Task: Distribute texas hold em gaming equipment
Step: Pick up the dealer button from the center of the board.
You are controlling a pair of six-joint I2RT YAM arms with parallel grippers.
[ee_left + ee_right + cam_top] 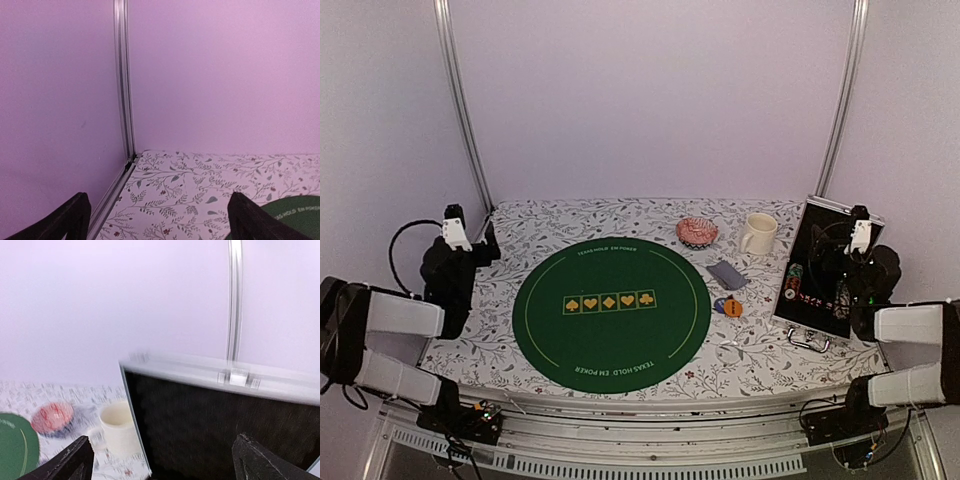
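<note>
A grey-blue deck of playing cards [727, 274] lies right of the round green poker mat [611, 301]. An orange button [732, 308] overlaps a blue button [720, 306] just below the deck. Striped chip stacks [793, 283] sit in the open metal case [825, 270] at the right. My left gripper [470, 240] is open and empty at the table's left side. My right gripper [845, 240] is open and empty above the case, whose raised black lid [225, 425] fills the right wrist view. The pale-green button and triangular marker are not seen.
A cream mug [758, 233] and a pink-patterned bowl [697, 232] stand behind the mat; both show in the right wrist view, the mug [117, 427] and the bowl [52, 417]. The left wrist view shows the floral tablecloth [190, 190] and a metal corner post [122, 80].
</note>
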